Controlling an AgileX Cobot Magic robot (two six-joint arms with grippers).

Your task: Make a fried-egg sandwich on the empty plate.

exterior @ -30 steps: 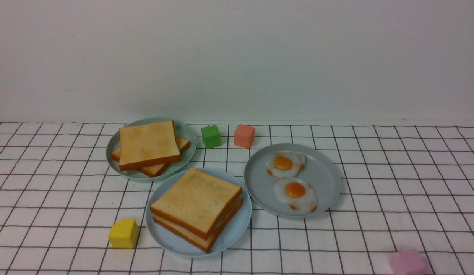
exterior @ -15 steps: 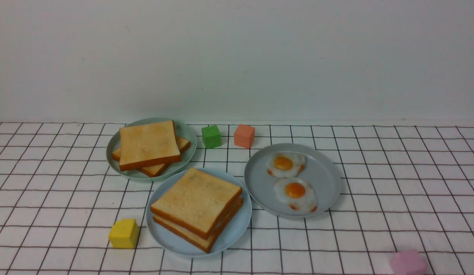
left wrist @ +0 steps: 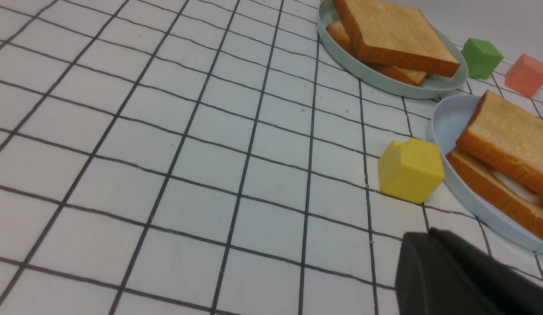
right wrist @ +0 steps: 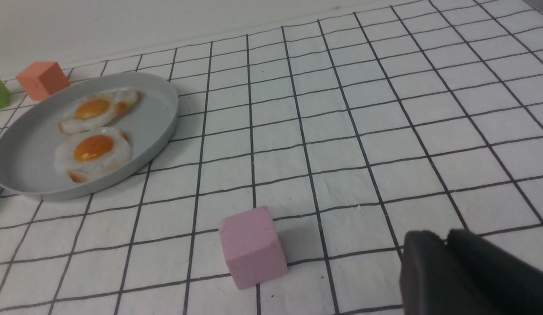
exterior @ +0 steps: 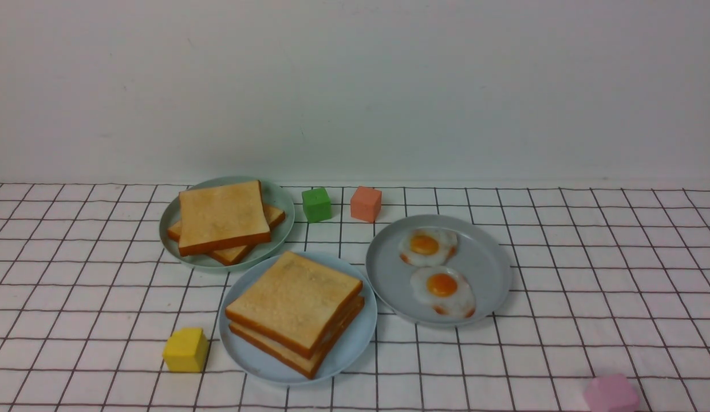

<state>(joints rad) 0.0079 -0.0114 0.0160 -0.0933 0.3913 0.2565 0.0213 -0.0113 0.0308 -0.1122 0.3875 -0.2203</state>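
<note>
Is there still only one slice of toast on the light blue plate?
No: the light blue plate holds two toast slices, stacked, with egg white showing between them in the left wrist view.

The fried-egg sandwich (exterior: 295,312) lies flat on the sky-blue plate (exterior: 349,349): 2 golden-brown toast slices stacked slightly askew; a white egg edge shows between them; crusts darker.

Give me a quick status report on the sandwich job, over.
Left gripper shut, empty. Right gripper empty, jaws unclear. Fried-egg sandwich stacked on blue plate, egg white showing between slices. Nothing in the way.
</note>
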